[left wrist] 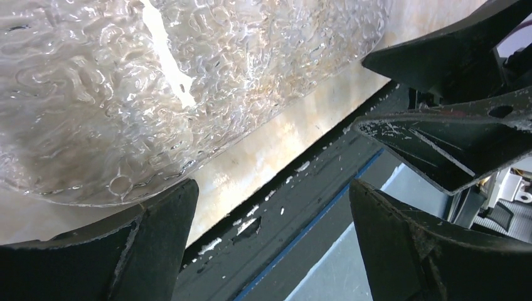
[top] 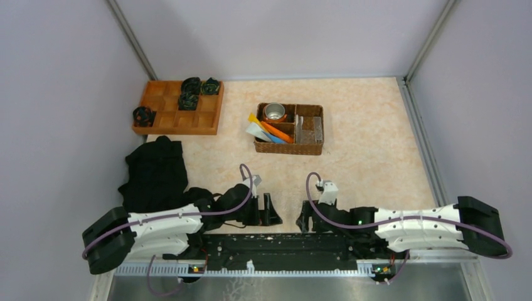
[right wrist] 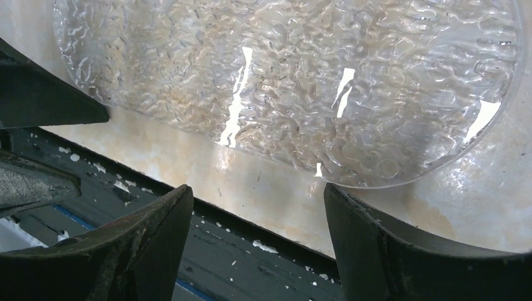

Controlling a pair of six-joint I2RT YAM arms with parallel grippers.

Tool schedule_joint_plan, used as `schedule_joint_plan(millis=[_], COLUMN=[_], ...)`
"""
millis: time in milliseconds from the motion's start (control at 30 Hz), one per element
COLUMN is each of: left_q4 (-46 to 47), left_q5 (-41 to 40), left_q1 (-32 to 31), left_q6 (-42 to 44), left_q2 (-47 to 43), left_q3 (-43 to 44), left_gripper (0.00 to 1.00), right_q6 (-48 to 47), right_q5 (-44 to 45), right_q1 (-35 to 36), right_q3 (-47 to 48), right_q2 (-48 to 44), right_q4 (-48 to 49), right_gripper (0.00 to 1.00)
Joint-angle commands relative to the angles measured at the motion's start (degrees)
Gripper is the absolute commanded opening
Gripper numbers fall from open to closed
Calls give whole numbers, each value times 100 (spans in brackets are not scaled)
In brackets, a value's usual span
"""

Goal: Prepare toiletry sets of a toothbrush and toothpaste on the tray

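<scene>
The tray (left wrist: 125, 81) is clear bumpy plastic lying flat on the table just beyond both grippers; its rounded near corner (right wrist: 301, 81) fills the right wrist view, and it hardly shows from above. Small tubes (top: 270, 132) in orange, yellow, blue and white lie in the wicker basket (top: 290, 149); I cannot make out a toothbrush. My left gripper (top: 271, 213) (left wrist: 273, 188) is open and empty over the table's near edge. My right gripper (top: 305, 216) (right wrist: 257, 188) is open and empty beside it, its fingertip close to the tray rim.
A steel cup (top: 274, 112) stands in the basket's back left compartment. An orange wooden compartment tray (top: 179, 108) with dark bundles sits at the back left. A black cloth (top: 155, 172) lies by the left arm. A dark rail (top: 282, 244) runs along the near edge.
</scene>
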Motion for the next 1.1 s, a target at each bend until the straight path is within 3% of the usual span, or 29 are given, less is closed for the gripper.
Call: schedule_joint_plan(millis=[0, 933, 1067], left_q4=[-616, -521, -1447], left_q5=[-211, -17, 130], left_q1=[223, 626, 641], left_q6=[466, 952, 1082], left_q2=[293, 745, 602], left_q3=[-195, 37, 572], left_gripper=[99, 99, 99], right_q6=[-129, -520, -660], right_q5=[-89, -169, -255], right_q1=[-133, -500, -485], right_q3=[-80, -112, 309], right_q2=[174, 495, 409], right_q4=[-177, 53, -465], right_gripper=[77, 80, 78])
